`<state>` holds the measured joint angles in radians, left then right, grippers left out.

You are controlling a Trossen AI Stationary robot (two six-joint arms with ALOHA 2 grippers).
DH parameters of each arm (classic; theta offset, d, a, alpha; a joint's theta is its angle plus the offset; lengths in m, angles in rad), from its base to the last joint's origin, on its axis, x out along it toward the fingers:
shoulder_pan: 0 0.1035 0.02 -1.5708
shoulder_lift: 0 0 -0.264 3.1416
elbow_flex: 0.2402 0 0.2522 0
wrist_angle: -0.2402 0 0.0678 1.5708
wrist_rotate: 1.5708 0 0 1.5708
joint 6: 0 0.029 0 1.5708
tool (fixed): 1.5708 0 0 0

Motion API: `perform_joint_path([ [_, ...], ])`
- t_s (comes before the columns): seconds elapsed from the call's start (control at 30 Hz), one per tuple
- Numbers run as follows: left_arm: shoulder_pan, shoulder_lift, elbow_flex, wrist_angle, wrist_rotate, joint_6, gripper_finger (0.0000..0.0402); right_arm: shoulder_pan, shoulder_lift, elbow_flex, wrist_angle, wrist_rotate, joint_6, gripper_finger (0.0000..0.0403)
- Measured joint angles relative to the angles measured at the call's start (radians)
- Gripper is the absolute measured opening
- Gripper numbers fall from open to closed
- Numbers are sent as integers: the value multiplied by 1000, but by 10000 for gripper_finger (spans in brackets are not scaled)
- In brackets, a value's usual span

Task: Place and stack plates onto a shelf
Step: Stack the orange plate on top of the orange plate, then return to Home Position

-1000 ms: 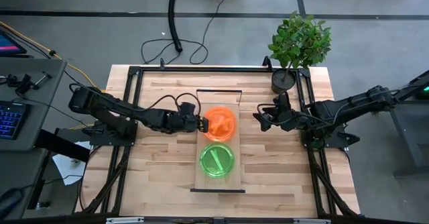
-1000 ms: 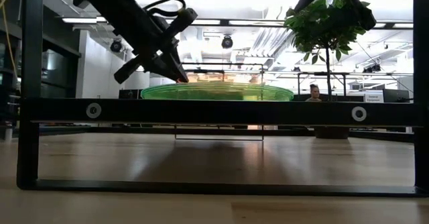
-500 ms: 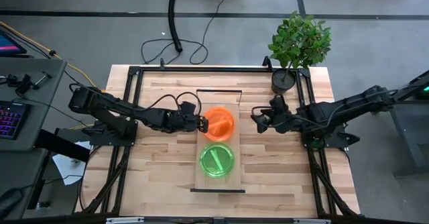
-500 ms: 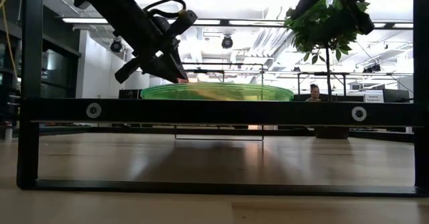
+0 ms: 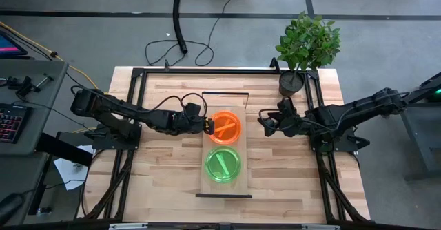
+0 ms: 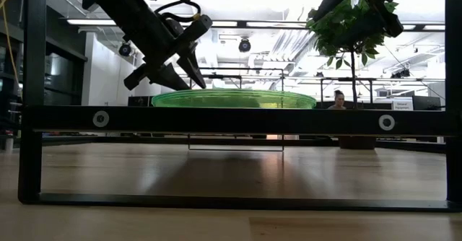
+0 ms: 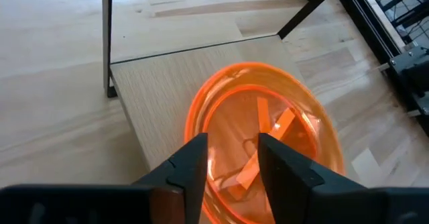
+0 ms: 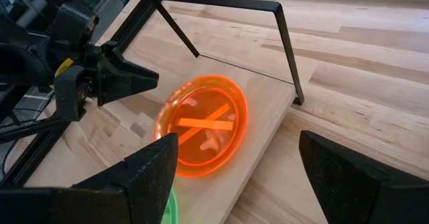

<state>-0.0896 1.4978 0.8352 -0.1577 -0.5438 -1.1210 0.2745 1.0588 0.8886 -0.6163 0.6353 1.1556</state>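
Orange stack set down on the shelf (image 5: 207, 99)
Left gripper (image 5: 211, 126) released beside orange plates (image 5: 225, 128); right gripper (image 5: 264, 122) spread, waiting; retreat next.

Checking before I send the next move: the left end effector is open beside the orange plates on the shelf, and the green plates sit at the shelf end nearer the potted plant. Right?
Not quite. The green plates sit at the shelf end farther from the potted plant; the orange plates are nearer it, as the high view shows. The left end effector is indeed open beside the orange plates.
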Motion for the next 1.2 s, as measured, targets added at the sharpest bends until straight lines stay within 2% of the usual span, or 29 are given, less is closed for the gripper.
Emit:
perform_joint_path([
  [0.1, 9, -8, 0, -2, 11, 5, 135, 0, 0, 0, 11, -9, -1, 293],
  [0.27, 48, -85, 0, 22, 62, 122, 148, 0, 0, 0, 102, -43, -54, 293],
  [0.5, 67, -297, 0, 209, 255, 619, 140, 1, -30, 0, 291, -89, -219, 293],
  [0.67, 27, -443, 2, 273, 280, 832, 108, 0, -71, 0, 341, -87, -289, 293],
  [0.83, -23, -551, -34, 274, 277, 930, 23, 0, -115, 0, 369, -104, -369, 281],
  [0.9, -33, -587, -88, 297, 277, 937, 8, 0, -136, 0, 376, -119, -392, 261],
  [1.0, -36, -640, -195, 385, 277, 933, 8, 0, -167, 0, 384, -123, -397, 210],
  [1.1, -29, -686, -314, 587, 353, 941, 2, 0, -197, 0, 383, -138, -413, 130],
  [1.2, -4, -719, -412, 746, 424, 946, 1, 0, -225, 0, 380, -158, -468, 33],
])
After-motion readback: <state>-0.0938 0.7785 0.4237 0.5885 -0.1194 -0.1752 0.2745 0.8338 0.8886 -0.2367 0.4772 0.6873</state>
